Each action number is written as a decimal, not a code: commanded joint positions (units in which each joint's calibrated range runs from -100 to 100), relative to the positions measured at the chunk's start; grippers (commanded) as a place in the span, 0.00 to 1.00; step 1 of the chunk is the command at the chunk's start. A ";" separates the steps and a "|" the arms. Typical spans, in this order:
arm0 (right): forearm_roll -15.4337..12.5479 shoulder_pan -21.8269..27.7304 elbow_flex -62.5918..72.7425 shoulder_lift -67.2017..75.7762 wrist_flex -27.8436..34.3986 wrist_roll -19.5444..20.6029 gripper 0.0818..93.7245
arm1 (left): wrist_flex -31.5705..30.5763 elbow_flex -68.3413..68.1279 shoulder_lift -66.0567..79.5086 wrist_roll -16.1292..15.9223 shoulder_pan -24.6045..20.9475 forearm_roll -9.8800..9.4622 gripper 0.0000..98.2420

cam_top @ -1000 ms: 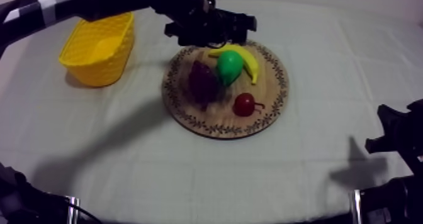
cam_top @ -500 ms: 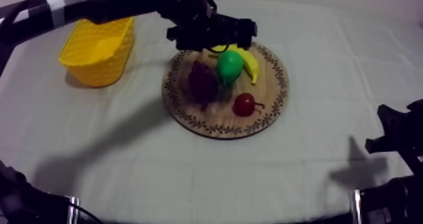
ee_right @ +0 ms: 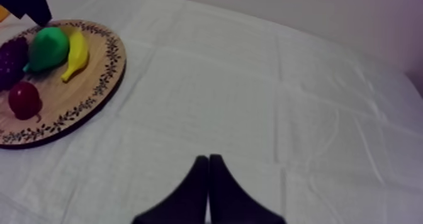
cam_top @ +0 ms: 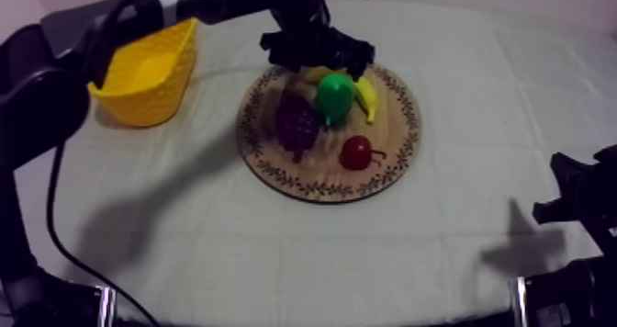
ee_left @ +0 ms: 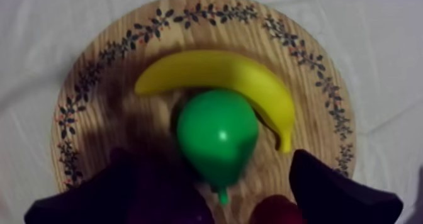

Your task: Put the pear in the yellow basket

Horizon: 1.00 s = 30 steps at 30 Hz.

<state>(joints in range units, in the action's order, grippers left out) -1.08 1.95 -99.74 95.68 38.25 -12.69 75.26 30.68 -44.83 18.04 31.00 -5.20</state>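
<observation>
Left wrist view: your left gripper [ee_left: 211, 160] hangs over the pear [ee_left: 217, 135], jaws wide apart, gripping nothing. Your right gripper [ee_right: 209, 158] is closed and empty.

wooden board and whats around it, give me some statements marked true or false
1. The basket stands on the cloth beside the board. True.
2. The small red fruit lies in the basket. False: it lies on the board.
3. The left end effector is shut on the pear. False: it is open, with a finger at each side of the pear.
4. The right end effector is shut on nothing. True.
5. The grapes lie on the cloth. False: they lie on the board beside the pear.
6. The banana lies on the board next to the pear. True.
</observation>
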 commanded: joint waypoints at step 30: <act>-0.02 -0.03 -0.04 -0.01 -0.03 0.00 0.00 | 20.12 20.34 -13.53 3.18 0.99 -4.71 0.54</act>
<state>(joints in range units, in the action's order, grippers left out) -1.08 1.92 -99.74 95.68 38.25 -12.69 95.07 51.04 -59.44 21.03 32.09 -9.49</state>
